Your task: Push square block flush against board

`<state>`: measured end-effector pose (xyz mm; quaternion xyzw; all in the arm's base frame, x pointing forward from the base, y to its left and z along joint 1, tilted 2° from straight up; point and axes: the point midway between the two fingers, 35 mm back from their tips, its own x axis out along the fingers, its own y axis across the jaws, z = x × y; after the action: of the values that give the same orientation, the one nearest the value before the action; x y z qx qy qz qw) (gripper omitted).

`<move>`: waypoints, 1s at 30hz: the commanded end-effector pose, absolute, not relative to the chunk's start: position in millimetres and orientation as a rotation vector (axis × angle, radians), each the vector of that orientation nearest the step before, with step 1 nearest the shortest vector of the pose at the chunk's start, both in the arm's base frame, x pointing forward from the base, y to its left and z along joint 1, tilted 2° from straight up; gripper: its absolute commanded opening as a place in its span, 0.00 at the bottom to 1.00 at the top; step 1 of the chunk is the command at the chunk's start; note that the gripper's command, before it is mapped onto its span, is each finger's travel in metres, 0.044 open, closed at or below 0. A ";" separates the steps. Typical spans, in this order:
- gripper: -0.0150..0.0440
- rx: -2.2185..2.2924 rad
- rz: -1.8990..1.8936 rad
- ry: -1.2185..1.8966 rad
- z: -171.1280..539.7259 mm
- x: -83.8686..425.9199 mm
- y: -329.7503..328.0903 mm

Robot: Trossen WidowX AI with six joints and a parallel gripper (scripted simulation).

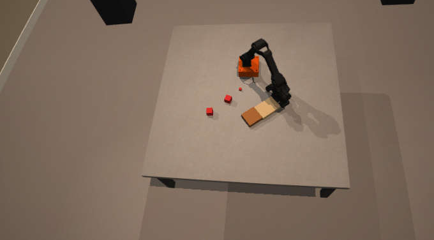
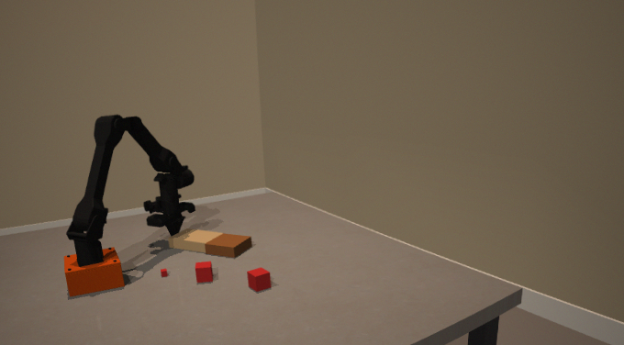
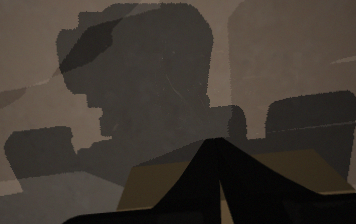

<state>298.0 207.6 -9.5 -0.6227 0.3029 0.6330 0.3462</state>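
The brown square block (image 1: 251, 116) (image 2: 228, 244) lies flat at one end of the pale board (image 1: 267, 108) (image 2: 202, 236) (image 3: 295, 162). In the top and exterior views their facing sides appear to meet along one seam, with no gap visible, and their long edges look about even. My gripper (image 1: 283, 105) (image 2: 172, 235) (image 3: 214, 146) is shut and empty, pointing down at the board's other end, away from the block. The arm hides part of that end in the top view. Whether the fingertips touch the board cannot be told.
Two red cubes (image 1: 228, 98) (image 1: 209, 111) (image 2: 204, 272) (image 2: 259, 279) and a tiny red cube (image 1: 240, 89) (image 2: 163, 272) lie on the table (image 1: 192, 147) (image 2: 345, 304), between the orange arm base (image 1: 248, 72) (image 2: 94, 278) and the table's left side in the top view.
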 end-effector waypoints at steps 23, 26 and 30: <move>0.25 -1.618 1.641 0.800 -11.8 289.0 221.8; 0.25 -1.618 1.641 0.800 -11.6 286.2 225.9; 0.25 -1.617 1.641 0.800 -11.3 282.3 231.4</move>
<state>285.6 228.4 -10.0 -0.6235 0.3040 0.6322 0.3452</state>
